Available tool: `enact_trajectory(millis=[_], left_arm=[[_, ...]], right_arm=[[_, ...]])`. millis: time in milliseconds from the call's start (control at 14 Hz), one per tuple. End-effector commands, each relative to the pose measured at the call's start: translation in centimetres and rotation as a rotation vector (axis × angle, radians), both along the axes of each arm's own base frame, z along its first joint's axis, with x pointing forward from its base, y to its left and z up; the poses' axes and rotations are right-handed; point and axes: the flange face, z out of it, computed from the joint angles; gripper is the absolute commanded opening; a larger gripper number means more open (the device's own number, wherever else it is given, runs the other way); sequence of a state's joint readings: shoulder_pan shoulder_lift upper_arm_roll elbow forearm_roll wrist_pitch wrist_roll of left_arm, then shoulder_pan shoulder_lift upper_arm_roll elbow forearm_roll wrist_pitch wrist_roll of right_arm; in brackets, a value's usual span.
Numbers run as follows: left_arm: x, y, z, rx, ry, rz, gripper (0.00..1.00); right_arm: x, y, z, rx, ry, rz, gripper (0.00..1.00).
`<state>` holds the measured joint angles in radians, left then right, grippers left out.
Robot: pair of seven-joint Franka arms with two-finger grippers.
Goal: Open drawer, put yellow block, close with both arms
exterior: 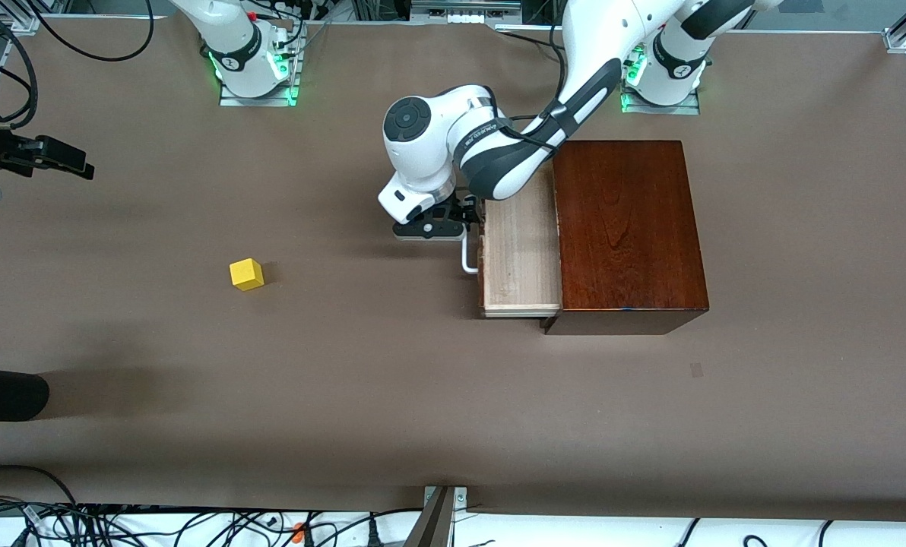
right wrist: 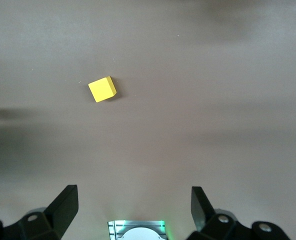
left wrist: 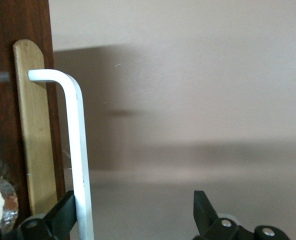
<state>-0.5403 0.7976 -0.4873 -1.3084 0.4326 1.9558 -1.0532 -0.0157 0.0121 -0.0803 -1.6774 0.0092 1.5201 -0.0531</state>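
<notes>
The drawer (exterior: 520, 251) is pulled partly out of the reddish-brown wooden box (exterior: 628, 228), and its pale wood lining shows. Its white U-shaped handle (exterior: 468, 254) faces the right arm's end of the table. My left gripper (exterior: 453, 222) is at the handle and open. In the left wrist view the handle's bar (left wrist: 80, 150) lies between the open jaws of my left gripper (left wrist: 134, 200), against one finger (left wrist: 65, 210). The yellow block (exterior: 246, 274) sits alone on the table, toward the right arm's end. My right gripper (right wrist: 133, 192) is open and empty, high above the table, with the block (right wrist: 102, 89) below it.
The table is covered with brown paper (exterior: 392, 380). A black device (exterior: 35, 156) sticks in at the edge at the right arm's end. A dark object (exterior: 4, 393) lies at that same edge, nearer the front camera. Cables run along the front edge (exterior: 194, 524).
</notes>
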Motion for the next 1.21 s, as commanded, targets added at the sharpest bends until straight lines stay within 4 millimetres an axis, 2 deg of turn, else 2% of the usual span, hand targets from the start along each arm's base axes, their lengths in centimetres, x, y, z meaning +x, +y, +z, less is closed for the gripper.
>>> enact_trajectory(millis=[0, 214, 429, 500, 571, 643, 786, 857, 929, 1071, 1143], left_arm=[[0.5, -1.5, 1.4, -0.052, -0.013, 0.011, 1.0], [2.1, 1.2, 7.5, -0.069, -0.018, 0.052, 1.0], [2.9, 5.0, 13.5, -0.07, 0.009, 0.086, 1.0], [3.4, 7.1, 15.3, -0.067, 0.006, 0.111, 1.0], [3.4, 9.4, 16.9, -0.061, 0.002, 0.122, 1.0], [3.5, 11.5, 18.5, -0.066, -0.002, 0.135, 1.0], [4.8, 15.4, 20.1, -0.057, -0.022, 0.169, 1.0], [5.4, 16.6, 20.6, -0.06, -0.021, 0.184, 1.0], [6.3, 18.2, 21.3, -0.064, -0.026, 0.201, 1.0], [7.9, 21.8, 23.1, -0.08, -0.035, 0.23, 1.0], [9.2, 25.0, 24.1, -0.093, -0.023, 0.226, 1.0]], right_arm=[[1.2, 0.7, -0.9, 0.005, 0.011, 0.014, 1.0], [1.9, 0.4, -3.2, 0.028, 0.063, 0.084, 1.0], [2.4, 0.6, -3.8, 0.033, 0.066, 0.091, 1.0], [2.7, 0.8, -4.3, 0.033, 0.072, 0.097, 1.0], [3.1, 1.7, -5.0, 0.038, 0.082, 0.111, 1.0], [3.6, 3.8, -6.1, 0.055, 0.098, 0.142, 1.0], [4.4, 7.2, -10.2, 0.067, 0.175, 0.212, 1.0], [4.8, 8.1, -12.4, 0.07, 0.212, 0.227, 1.0], [5.2, 8.6, -14.7, 0.071, 0.234, 0.233, 1.0], [5.5, 9.1, -17.9, 0.073, 0.196, 0.253, 1.0], [5.2, 9.5, -19.8, 0.082, 0.167, 0.299, 1.0]])
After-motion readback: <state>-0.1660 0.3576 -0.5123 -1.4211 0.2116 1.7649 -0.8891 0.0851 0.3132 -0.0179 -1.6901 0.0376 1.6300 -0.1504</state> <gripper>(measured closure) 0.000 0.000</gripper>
